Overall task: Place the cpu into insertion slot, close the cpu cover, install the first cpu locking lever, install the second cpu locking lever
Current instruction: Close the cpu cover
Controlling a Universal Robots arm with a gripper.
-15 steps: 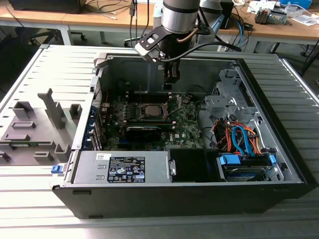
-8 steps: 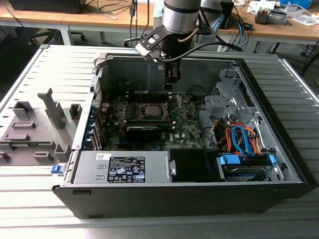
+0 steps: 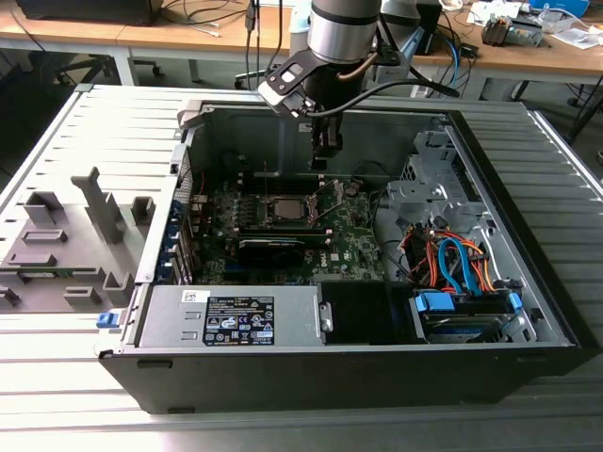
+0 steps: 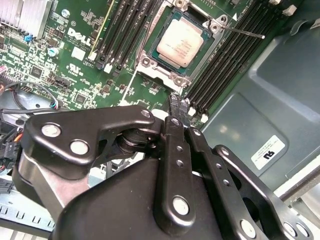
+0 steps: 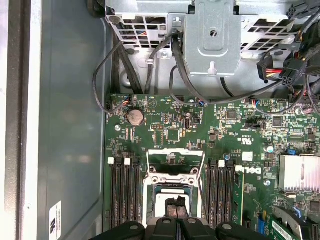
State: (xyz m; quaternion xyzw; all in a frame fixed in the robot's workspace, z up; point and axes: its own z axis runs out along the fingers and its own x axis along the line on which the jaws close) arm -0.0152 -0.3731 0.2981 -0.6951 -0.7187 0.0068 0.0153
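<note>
Cpu (image 4: 180,42) seated in the insertion slot (image 4: 148,64) amid the motherboard (image 4: 85,75), cpu cover (image 5: 176,151) tilted open, gripper (image 4: 178,105) hovering just above, fingers (image 4: 174,107) pinched together on nothing, and risks knocking the chip askew or bending socket pins with any crooked drop.

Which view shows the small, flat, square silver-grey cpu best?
The second wrist view: the cpu's whole silver-grey top shows, unobstructed. In the first wrist view the black gripper hides part of it; in the exterior view it is just a tiny distant patch.
</note>
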